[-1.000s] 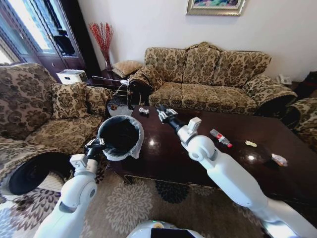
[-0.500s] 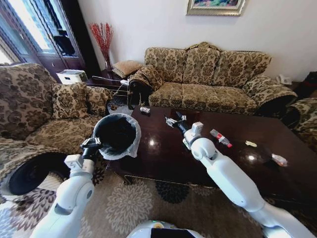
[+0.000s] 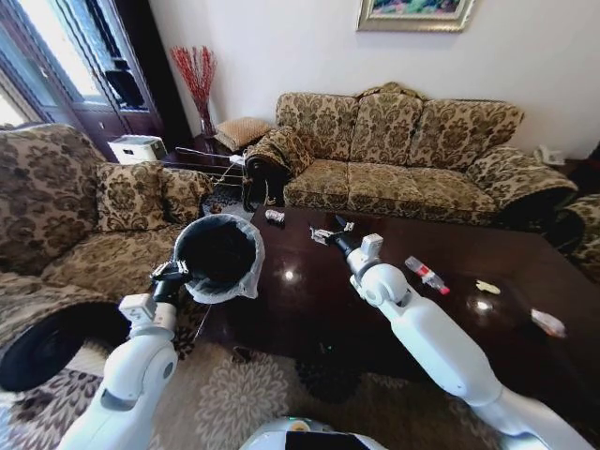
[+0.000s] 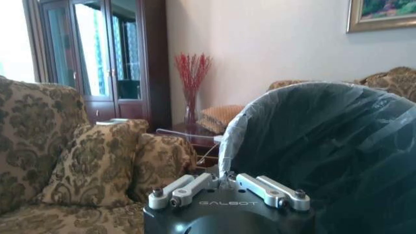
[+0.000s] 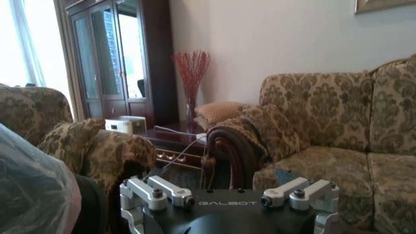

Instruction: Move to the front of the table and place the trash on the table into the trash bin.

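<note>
The left gripper (image 3: pixel 169 274) is pressed together on the rim of the trash bin (image 3: pixel 218 255), pinching the fold of the translucent liner where the left wrist view shows both linkages drawn in against the plastic (image 4: pixel 224 178); the bin is held in the air just off the table's left edge, its black mouth tilted toward the robot and toward the table (image 3: pixel 309 309). The right gripper (image 3: pixel 328 232) hangs over the far left part of the tabletop, near the far edge, with its fingers spread and nothing between them; in the right wrist view the two linkages stand wide apart (image 5: pixel 231 195). A small wrapper (image 3: pixel 274 216) lies at the far left corner of the table, just beyond that gripper; the clear plastic bottle (image 3: pixel 427 275) with its red cap lies on its side near the middle of the tabletop; a yellowish scrap (image 3: pixel 487 287) sits farther toward the right edge, and a crumpled white piece (image 3: pixel 548 322) lies close to the right edge, nearer the robot. A patterned sofa (image 3: pixel 412 155) stands behind the far edge of the table; an armchair (image 3: pixel 66 206) of the same fabric stands off its left edge, behind the bin.
</note>
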{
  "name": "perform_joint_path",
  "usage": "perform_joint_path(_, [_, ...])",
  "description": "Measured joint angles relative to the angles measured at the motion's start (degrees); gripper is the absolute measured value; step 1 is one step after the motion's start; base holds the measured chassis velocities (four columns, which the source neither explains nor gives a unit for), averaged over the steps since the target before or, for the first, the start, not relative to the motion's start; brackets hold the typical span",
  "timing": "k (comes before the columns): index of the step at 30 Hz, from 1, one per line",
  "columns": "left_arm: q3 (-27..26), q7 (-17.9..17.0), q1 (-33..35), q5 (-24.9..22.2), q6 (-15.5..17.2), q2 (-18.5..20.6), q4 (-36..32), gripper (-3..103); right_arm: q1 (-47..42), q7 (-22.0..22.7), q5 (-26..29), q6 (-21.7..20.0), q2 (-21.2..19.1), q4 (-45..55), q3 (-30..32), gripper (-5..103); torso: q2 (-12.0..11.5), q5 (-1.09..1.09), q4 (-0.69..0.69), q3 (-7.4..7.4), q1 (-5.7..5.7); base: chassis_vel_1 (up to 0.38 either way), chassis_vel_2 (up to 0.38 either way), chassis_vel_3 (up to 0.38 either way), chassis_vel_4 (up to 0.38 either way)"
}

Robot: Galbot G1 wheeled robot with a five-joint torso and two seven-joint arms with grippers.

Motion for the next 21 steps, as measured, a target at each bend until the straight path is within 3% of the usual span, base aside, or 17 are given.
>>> perform_joint_path(21, [-0.69, 0.02, 0.74, 1.29, -0.80, -1.02, -0.38, 2, -1.76, -1.40, -0.77, 0.18, 0.13, -1.35, 0.61, 100, 0.02, -0.01, 0.07, -0.02, -0.06, 0.046, 0.088, 0.086, 0.054])
